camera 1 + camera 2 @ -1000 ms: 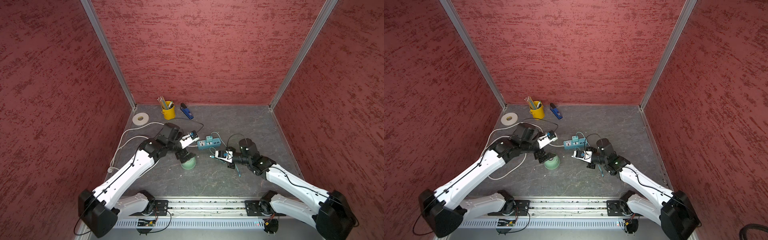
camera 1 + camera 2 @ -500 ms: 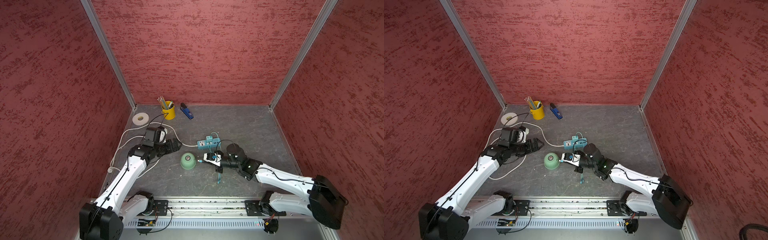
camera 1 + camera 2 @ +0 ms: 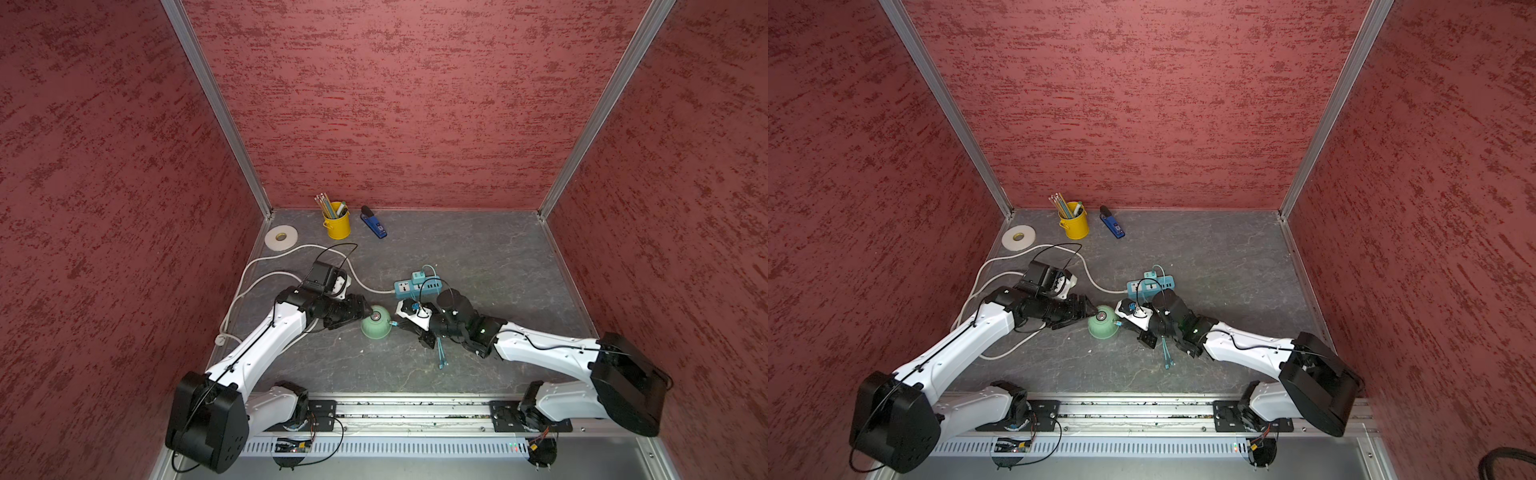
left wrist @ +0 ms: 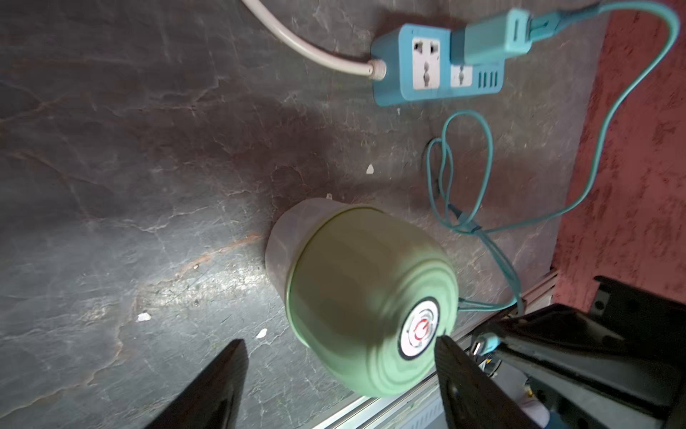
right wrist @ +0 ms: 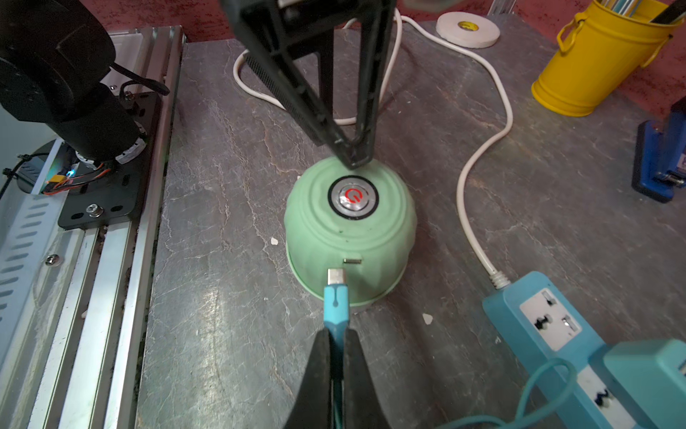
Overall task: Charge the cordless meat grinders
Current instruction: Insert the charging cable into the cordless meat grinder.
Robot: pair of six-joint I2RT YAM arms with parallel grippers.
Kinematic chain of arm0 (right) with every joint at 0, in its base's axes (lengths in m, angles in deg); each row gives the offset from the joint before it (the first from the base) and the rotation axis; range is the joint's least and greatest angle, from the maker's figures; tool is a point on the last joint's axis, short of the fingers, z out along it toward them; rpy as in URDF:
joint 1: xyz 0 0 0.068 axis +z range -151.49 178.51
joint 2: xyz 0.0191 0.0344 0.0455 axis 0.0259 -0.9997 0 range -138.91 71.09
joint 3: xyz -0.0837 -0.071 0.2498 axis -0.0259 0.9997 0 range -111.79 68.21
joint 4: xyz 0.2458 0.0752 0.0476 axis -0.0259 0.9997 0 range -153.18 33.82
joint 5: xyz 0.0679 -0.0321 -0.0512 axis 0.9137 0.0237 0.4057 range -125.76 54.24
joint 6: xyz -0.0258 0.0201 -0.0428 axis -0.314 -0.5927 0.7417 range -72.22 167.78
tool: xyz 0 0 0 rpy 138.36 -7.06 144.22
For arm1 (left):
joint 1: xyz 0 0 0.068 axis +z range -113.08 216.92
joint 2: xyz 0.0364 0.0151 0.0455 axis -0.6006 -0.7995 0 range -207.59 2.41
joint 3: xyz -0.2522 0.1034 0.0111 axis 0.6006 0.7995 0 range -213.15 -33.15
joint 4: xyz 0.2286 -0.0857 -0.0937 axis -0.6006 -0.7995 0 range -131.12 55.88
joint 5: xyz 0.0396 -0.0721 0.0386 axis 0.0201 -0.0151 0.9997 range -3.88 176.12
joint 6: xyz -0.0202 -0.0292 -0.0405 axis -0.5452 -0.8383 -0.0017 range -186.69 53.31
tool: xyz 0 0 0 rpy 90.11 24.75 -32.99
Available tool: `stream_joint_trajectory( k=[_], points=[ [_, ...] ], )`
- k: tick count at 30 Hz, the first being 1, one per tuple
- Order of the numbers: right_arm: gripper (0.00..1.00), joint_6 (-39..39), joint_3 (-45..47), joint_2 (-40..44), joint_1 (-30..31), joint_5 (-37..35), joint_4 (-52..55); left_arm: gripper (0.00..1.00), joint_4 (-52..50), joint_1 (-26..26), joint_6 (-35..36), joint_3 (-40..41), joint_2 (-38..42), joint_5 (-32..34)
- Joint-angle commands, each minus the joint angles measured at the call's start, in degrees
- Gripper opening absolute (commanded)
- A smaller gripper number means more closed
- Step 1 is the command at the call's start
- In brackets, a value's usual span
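The cordless meat grinder (image 3: 375,323) (image 3: 1103,323) is a mint-green dome with a silvery button, standing mid-table. My left gripper (image 4: 341,349) (image 3: 367,311) is open, its fingers either side of the dome's top. One fingertip (image 4: 445,347) sits close beside the button. My right gripper (image 5: 336,336) (image 3: 402,325) is shut on the teal cable's plug (image 5: 336,297). The plug's metal tip is at the grinder's (image 5: 349,230) side wall, just below and beside the small port (image 5: 352,261). The cable runs back to a teal adapter (image 4: 490,41) in the teal-blue power strip (image 3: 417,286) (image 5: 549,323).
A white cord (image 3: 266,266) loops from the strip towards the left wall. At the back stand a yellow pencil cup (image 3: 336,224), a blue stapler (image 3: 374,224) and a tape roll (image 3: 281,237). The aluminium rail (image 3: 395,411) runs along the front edge.
My left gripper has come in from the left to the grinder's top, and its jaws have narrowed a little. My right arm has carried the plug leftwards up to the grinder's side.
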Motion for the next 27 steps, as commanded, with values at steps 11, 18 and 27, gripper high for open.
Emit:
stream_joint_trajectory(
  k=[11,18,27],
  points=[
    [0.0,-1.8,-3.1,-2.6,0.3,-2.4,-0.1,0.72,-0.5,-0.8,4.1,-1.8,-1.0,-0.4],
    [0.0,-2.1,-4.1,-3.7,0.3,-1.8,-0.1,0.72,0.7,-0.9,4.1,-1.6,-0.3,-1.8],
    [0.0,-2.3,-3.9,-3.0,0.2,-1.6,0.5,0.7,2.9,-0.9,3.7,-1.3,-0.4,-3.9]
  ],
)
